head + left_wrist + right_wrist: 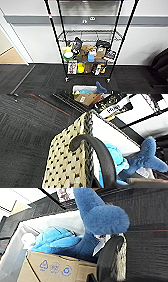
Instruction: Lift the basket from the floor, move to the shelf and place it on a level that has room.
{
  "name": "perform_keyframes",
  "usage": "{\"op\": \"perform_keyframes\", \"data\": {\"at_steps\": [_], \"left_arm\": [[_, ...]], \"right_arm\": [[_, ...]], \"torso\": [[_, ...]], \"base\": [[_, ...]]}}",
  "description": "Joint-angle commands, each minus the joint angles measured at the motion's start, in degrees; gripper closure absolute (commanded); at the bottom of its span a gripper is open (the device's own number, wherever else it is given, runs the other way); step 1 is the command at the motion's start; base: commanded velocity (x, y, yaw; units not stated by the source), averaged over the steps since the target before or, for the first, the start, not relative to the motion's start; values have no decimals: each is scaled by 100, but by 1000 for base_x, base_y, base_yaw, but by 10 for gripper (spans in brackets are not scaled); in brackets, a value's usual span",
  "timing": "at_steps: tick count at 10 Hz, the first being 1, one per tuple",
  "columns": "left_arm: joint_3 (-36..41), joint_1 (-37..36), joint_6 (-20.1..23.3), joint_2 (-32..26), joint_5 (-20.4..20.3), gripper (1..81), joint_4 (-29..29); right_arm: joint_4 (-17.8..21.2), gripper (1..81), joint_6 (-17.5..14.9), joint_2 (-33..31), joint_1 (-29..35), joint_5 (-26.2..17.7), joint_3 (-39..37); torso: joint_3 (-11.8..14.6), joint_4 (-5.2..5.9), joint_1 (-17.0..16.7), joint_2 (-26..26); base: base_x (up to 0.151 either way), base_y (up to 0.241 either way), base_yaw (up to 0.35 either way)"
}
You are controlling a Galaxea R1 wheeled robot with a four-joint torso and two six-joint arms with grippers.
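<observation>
The cream woven basket (83, 89) is at the bottom of the head view, just in front of the shelf (88, 50), a tall black wire rack on castors. It holds a blue plush toy (100, 215) and a brown cardboard box (57, 266). My left gripper (86, 147) hooks a dark curved finger (100, 156) over the basket's rim (87, 124). At the opposite side of the basket, my right gripper (117, 253) grips the edge. The level (90, 37) second from the top is a bare wire grid. Dark carpet floor (37, 80) lies around.
The rack's lower tiers (87, 56) are crowded with boxes, bottles and packets. A grey-striped white wall (30, 37) stands behind it. Tan wooden flooring (7, 56) shows through an opening at the left. A dark chair-like shape (161, 65) sits at the right.
</observation>
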Motion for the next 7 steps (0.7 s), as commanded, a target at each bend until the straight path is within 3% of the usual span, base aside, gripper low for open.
{"op": "perform_keyframes", "data": {"at_steps": [1, 4, 5, 7], "left_arm": [[327, -717, -93, -93, 60, 811, -140], [344, -717, -93, -76, 68, 811, -132], [344, -709, -93, -58, 68, 811, -132], [344, -709, -93, -58, 68, 811, -132]], "right_arm": [[138, 811, 26, -68, 767, 15, 263], [138, 811, 52, -156, 749, 24, 333], [138, 811, 61, -174, 741, 32, 351], [156, 811, 70, -182, 732, 33, 351]], "torso": [[248, 0, -356, 551], [505, 0, -725, 1126], [293, 0, -852, 1322], [391, 0, -1092, 1683]], "base": [[0, 0, 0], [0, 0, 0], [0, 0, 0], [0, 0, 0]]}}
